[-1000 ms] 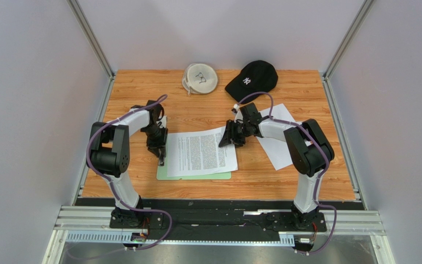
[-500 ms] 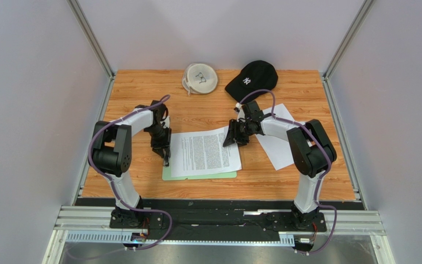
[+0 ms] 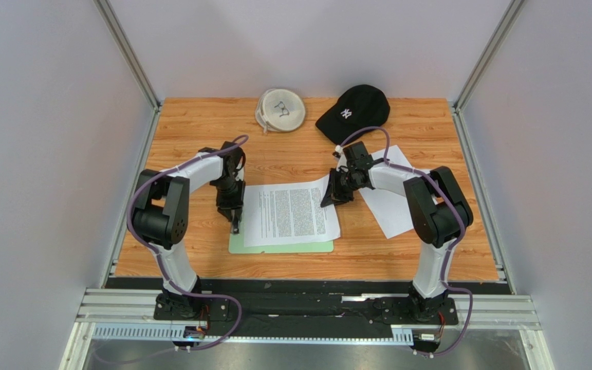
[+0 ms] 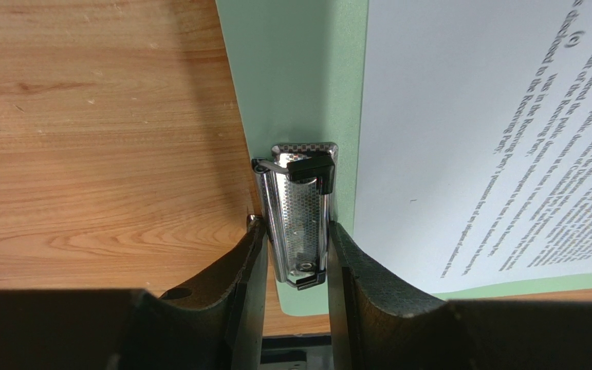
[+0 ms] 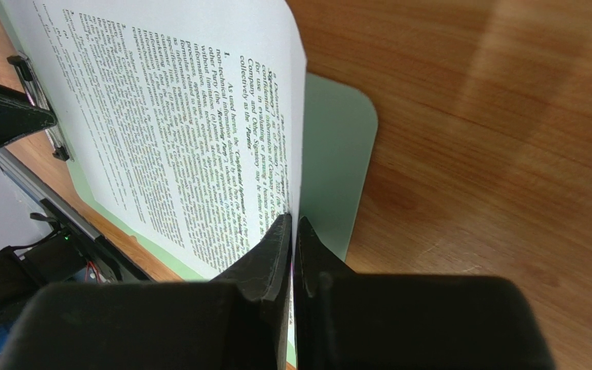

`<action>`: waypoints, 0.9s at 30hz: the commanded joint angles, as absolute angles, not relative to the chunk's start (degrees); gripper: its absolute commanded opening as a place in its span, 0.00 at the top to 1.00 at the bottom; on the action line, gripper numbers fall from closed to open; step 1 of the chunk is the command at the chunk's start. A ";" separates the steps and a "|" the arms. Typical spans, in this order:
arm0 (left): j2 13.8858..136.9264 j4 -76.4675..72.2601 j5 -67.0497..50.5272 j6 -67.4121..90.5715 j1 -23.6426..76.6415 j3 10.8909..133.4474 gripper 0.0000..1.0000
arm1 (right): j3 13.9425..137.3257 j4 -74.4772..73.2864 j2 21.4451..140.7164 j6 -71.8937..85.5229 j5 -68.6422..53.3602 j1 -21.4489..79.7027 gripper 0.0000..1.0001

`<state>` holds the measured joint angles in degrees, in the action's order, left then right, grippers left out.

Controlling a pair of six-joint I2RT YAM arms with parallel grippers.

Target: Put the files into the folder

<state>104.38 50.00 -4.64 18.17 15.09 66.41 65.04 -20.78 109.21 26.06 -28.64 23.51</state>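
1. One mint folder (image 3: 280,247) lies flat near the surface's (image 3: 199,131) front edge, a printed sheet (image 3: 291,214) on it, text up.
2. Left tool (image 4: 295,239) clamps the clip (image 4: 301,202); right tool (image 5: 292,231) pinches the sheet's lifted right edge.
3. Second sheet (image 3: 390,206) lies right; open wood reaches the far cap (image 3: 355,110).

Black cap (image 3: 353,104), round white disc (image 3: 280,109) (table's far edge)
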 commanded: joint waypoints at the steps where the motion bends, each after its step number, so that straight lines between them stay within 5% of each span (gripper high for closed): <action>1: 105.20 49.48 -2.81 18.19 16.70 67.76 0.63 | 64.34 -18.63 110.04 26.45 -30.85 21.89 0.96; 8: 105.29 49.48 -2.72 18.02 17.22 67.68 0.49 | 64.07 -17.75 110.30 26.54 -31.90 21.80 1.00; 15: 106.43 49.83 -1.32 17.93 18.19 68.20 0.46 | 63.28 -17.23 109.87 26.81 -32.26 21.80 1.00; 21: 107.84 50.45 -0.18 17.93 18.37 69.26 0.61 | 62.32 -17.66 108.90 26.37 -30.94 21.71 1.00; 27: 107.76 50.45 -3.77 18.36 18.37 69.79 0.94 | 62.22 -19.24 107.32 25.67 -29.62 21.80 0.88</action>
